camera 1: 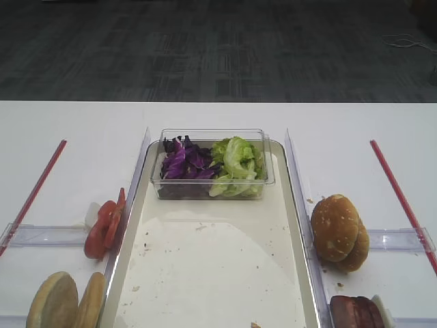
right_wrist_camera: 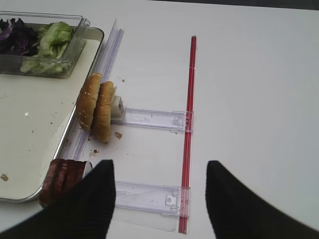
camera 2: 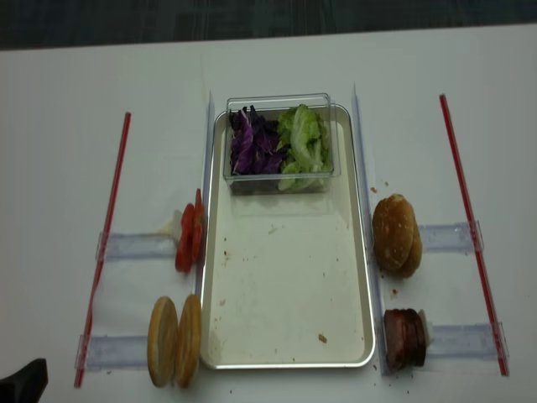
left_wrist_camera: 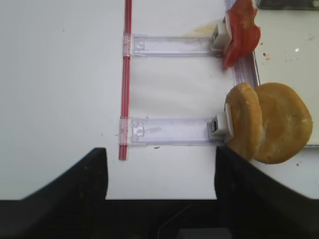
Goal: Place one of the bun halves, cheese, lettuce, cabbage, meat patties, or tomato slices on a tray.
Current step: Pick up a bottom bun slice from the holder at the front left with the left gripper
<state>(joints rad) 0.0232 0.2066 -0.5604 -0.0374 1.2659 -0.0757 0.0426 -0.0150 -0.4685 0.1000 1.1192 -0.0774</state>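
Left margin: a red strip (camera 2: 105, 243) runs along the white table (camera 2: 50, 168); bare tabletop lies between it and the tray's left rim, crossed by two clear plastic rails (left_wrist_camera: 169, 46).
Left gripper (left_wrist_camera: 160, 174): fingers spread wide, nothing between them, hovering over bare table just inside the red strip.
Bun halves (left_wrist_camera: 269, 122): two tan discs standing on edge at the end of the nearer rail, at about 2 o'clock from the left gripper, touching the tray's left rim.
Tomato slices (left_wrist_camera: 240, 31): upright red slices at the end of the farther rail, at 1 o'clock from that gripper, well apart from it.
Tray (camera 2: 285, 285): long silver-rimmed pan in the middle of the table; its cream floor carries only crumbs in the near two thirds.
Clear box (camera 2: 277, 138): sits in the tray's far end; cabbage (camera 2: 252, 144) fills its left half, lettuce (camera 2: 304, 144) its right half, touching in the middle.
Speckled bun tops (right_wrist_camera: 95, 107): two on edge just beside the tray's right rim, at 11 o'clock from the right gripper.
Meat patties (right_wrist_camera: 62, 180): stacked on edge beside the tray's near right corner, just beside the right gripper's left finger, at 9 o'clock.
Right gripper (right_wrist_camera: 160, 199): fingers well apart, empty, above a clear rail.
Right margin: a second red strip (right_wrist_camera: 188, 124), open white table beyond it.
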